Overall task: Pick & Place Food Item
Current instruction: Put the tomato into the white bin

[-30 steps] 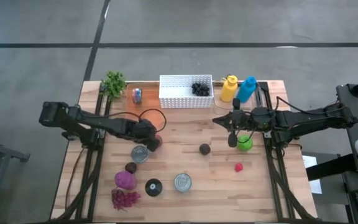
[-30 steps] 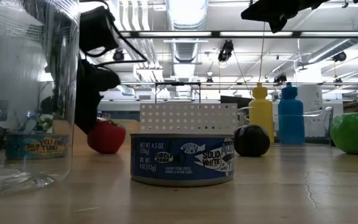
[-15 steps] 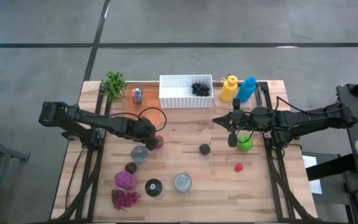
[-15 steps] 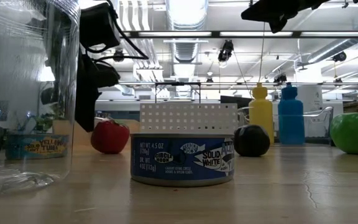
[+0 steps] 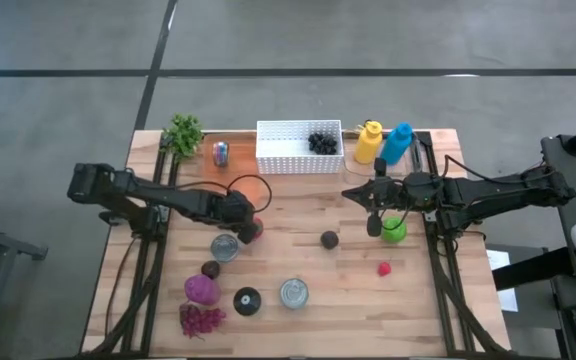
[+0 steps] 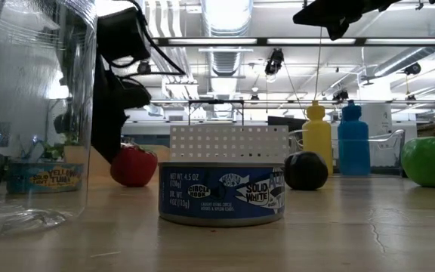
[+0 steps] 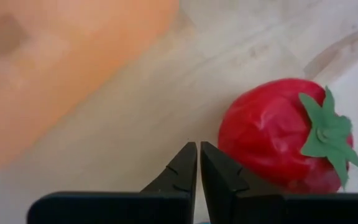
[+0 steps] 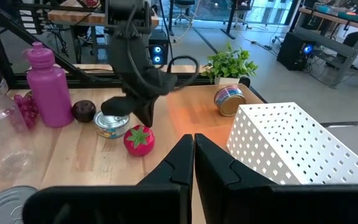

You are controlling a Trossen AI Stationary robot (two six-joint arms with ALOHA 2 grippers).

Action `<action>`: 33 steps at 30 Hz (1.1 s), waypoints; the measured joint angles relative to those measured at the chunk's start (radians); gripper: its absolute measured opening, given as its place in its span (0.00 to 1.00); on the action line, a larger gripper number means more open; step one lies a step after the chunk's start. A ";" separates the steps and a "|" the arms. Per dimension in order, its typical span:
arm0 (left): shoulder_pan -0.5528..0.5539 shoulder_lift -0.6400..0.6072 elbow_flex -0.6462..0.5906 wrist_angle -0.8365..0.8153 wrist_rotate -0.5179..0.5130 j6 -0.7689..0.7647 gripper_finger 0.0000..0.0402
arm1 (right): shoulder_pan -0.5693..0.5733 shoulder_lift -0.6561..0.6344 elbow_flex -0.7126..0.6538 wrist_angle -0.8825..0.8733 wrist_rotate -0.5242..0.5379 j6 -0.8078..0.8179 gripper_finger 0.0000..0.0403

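Observation:
A red tomato with a green leaf cap rests on the wooden table, left of centre. My left gripper is shut and points steeply down. Its tips stand close beside the tomato, on the side toward the table's left. From across the table the right wrist view shows both the tomato and the left gripper. A white perforated basket stands at the far edge. My right gripper is shut and waits raised over the table's right half, pointing left. My left gripper's shut fingers stand against the edge of the tomato's side. I cannot tell whether the outer side of one finger touches it. The tomato lies on the table.
A tuna can lies just near of the tomato, and another tuna can is nearer the front. A dark fruit, a green apple, yellow and blue bottles, a plant and a clear jar stand around.
My left gripper's fingertips have stayed about where they were, beside the tomato. They have stayed shut. The tomato shows whole beside them.

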State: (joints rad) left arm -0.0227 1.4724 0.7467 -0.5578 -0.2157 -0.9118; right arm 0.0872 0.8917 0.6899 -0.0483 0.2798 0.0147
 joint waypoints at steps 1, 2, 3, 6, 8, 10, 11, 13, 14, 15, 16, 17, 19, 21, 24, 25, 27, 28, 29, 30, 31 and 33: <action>0.000 0.015 0.000 0.013 0.012 0.005 0.06 | 0.000 0.000 0.000 0.000 0.000 0.000 0.02; 0.000 0.030 0.001 0.024 0.021 0.017 0.06 | 0.000 0.000 0.000 0.000 0.000 0.000 0.02; -0.001 0.047 0.007 0.029 0.028 0.025 0.06 | 0.000 0.000 0.000 0.000 0.000 0.000 0.02; 0.000 0.089 0.035 0.034 0.036 0.048 0.06 | 0.000 0.000 0.000 0.000 0.000 0.001 0.02; 0.000 0.111 0.059 0.035 0.037 0.064 0.06 | 0.000 0.000 0.000 -0.001 0.000 0.001 0.02; 0.000 0.134 0.085 0.035 0.037 0.081 0.06 | 0.000 0.000 0.000 -0.001 0.000 0.001 0.02; 0.000 0.145 0.099 0.035 0.038 0.091 0.06 | 0.000 0.000 0.000 -0.001 0.000 0.002 0.02; 0.000 0.164 0.128 0.036 0.044 0.111 0.06 | 0.000 0.000 0.000 -0.001 0.000 0.002 0.02; 0.000 0.175 0.142 0.038 0.045 0.119 0.06 | 0.000 0.000 0.000 -0.001 0.000 0.001 0.02; 0.000 0.185 0.155 0.038 0.047 0.125 0.06 | 0.000 0.000 0.000 -0.001 0.000 0.003 0.02; 0.000 0.194 0.166 0.038 0.052 0.132 0.06 | 0.000 0.000 0.000 -0.001 0.000 0.003 0.02; 0.000 0.203 0.178 0.038 0.052 0.137 0.06 | 0.000 0.000 0.000 -0.002 0.000 0.003 0.02; 0.000 0.218 0.201 0.039 0.052 0.156 0.06 | 0.000 0.000 0.000 -0.004 0.000 0.003 0.02; 0.000 0.228 0.220 0.038 0.052 0.167 0.06 | 0.000 0.000 -0.002 -0.005 0.000 0.003 0.02; 0.000 0.233 0.238 0.038 0.052 0.187 0.06 | 0.000 0.000 -0.004 -0.008 0.000 0.004 0.02; 0.000 0.232 0.240 0.037 0.052 0.187 0.06 | 0.000 0.000 -0.004 -0.008 0.000 0.005 0.02; 0.000 0.228 0.244 0.018 0.052 0.187 0.06 | 0.000 0.000 -0.006 -0.008 0.000 0.008 0.02; 0.000 0.226 0.247 0.004 0.052 0.187 0.06 | 0.000 0.000 -0.006 -0.008 0.000 0.008 0.02; 0.000 0.225 0.250 -0.010 0.052 0.186 0.06 | 0.000 0.000 -0.007 -0.008 0.000 0.009 0.02; 0.000 0.223 0.251 -0.018 0.052 0.184 0.06 | 0.000 0.000 -0.008 -0.008 0.000 0.009 0.02; 0.000 0.220 0.250 -0.032 0.052 0.183 0.06 | 0.000 0.000 -0.008 -0.008 0.000 0.009 0.02; -0.001 0.218 0.250 -0.068 0.052 0.173 0.06 | 0.000 0.000 -0.009 -0.008 0.000 0.010 0.02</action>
State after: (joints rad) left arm -0.0235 1.6899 0.9964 -0.6257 -0.1638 -0.7386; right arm 0.0875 0.8917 0.6805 -0.0563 0.2798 0.0251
